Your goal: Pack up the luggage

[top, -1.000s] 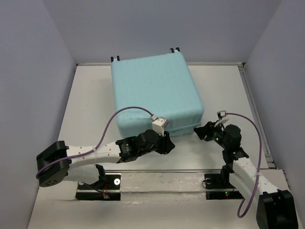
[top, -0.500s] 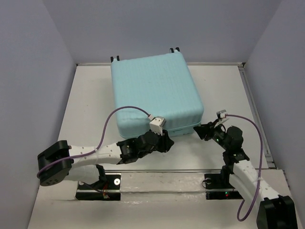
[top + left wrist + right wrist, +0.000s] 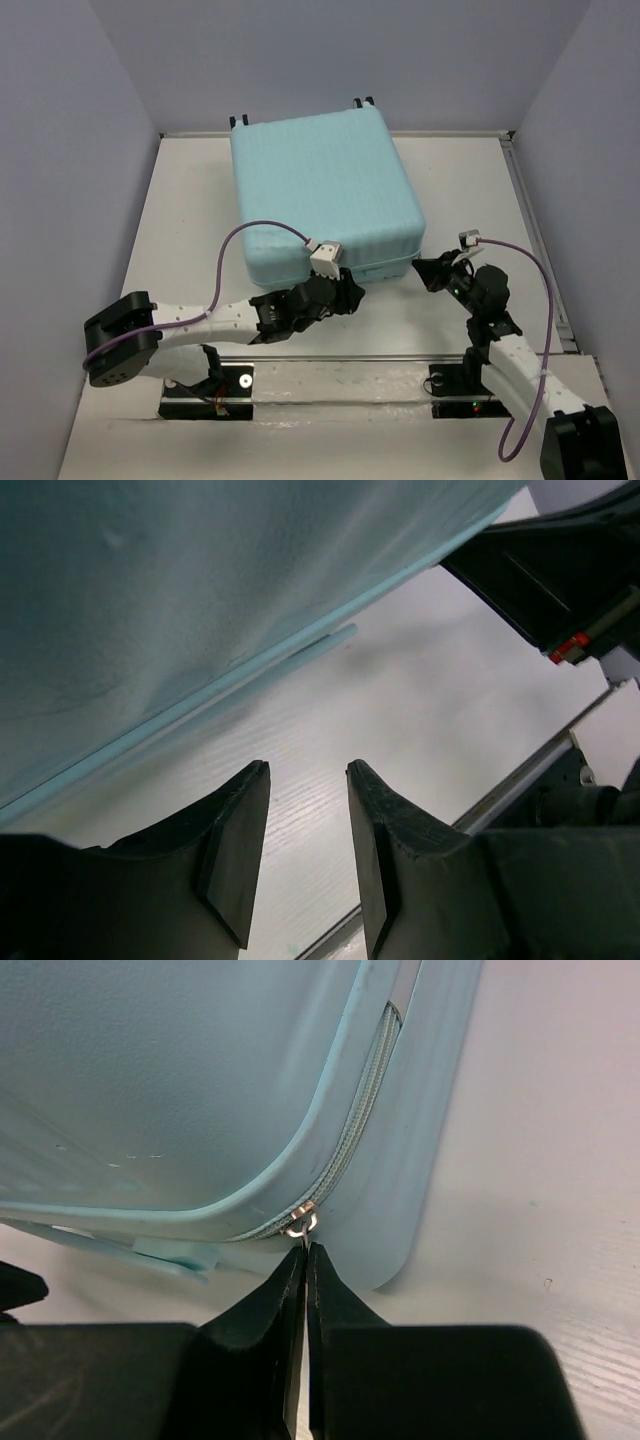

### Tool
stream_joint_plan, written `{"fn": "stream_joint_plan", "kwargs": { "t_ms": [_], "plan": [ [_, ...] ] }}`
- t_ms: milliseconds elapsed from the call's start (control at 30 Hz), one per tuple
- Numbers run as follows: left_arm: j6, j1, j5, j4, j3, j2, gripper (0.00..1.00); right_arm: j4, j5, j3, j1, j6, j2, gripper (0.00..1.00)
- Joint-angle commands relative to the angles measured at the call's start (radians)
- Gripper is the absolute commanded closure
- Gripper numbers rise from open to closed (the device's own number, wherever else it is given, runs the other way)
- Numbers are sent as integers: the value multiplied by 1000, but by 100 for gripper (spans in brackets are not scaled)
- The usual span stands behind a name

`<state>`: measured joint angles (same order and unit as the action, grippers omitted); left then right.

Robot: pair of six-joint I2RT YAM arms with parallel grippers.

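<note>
The pale aqua luggage (image 3: 322, 190) lies flat and closed on the table, wheels at the far edge. My right gripper (image 3: 304, 1248) is at its near right corner (image 3: 412, 258), shut on the metal zipper pull (image 3: 302, 1228) of the grey zipper track (image 3: 360, 1125). My left gripper (image 3: 307, 768) is open and empty, just below the luggage's near edge (image 3: 200, 630), with bare table between its fingers. In the top view it sits at the near edge (image 3: 345, 290).
The white table (image 3: 190, 220) has a raised rail on the right side (image 3: 535, 230) and a metal rail along the near edge (image 3: 340, 358). Grey walls stand on three sides. The right arm's body shows in the left wrist view (image 3: 560, 570).
The luggage has shifted slightly left and away. My right gripper has risen a little and shut on the zipper pull. My left gripper has edged closer to the luggage's near edge.
</note>
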<state>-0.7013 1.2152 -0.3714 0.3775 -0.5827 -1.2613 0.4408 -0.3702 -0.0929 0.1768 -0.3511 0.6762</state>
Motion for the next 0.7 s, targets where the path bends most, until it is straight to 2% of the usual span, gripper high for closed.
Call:
{"fn": "stream_joint_plan", "kwargs": {
  "t_ms": [0, 167, 267, 333, 467, 633, 667],
  "plan": [
    [-43, -63, -167, 18, -37, -36, 51, -32, 88, -8, 91, -77, -110, 93],
    [-12, -112, -141, 46, -108, -75, 51, -322, 218, -48, 315, -94, -248, 93],
    [-4, -117, -121, 52, -138, -99, 51, -381, 228, -90, 374, -103, -225, 93],
    [0, -117, -110, 60, -153, -113, 51, -398, 238, -108, 430, -121, -164, 93],
    [6, -117, -98, 70, -170, -130, 51, -438, 376, -180, 578, -134, -52, 93],
    [0, -118, -86, 77, -180, -153, 51, -387, 537, -299, 766, -173, 117, 93],
    [-1, -118, -81, 78, -180, -151, 51, -381, 575, -321, 802, -180, 193, 93]
  ]
}}
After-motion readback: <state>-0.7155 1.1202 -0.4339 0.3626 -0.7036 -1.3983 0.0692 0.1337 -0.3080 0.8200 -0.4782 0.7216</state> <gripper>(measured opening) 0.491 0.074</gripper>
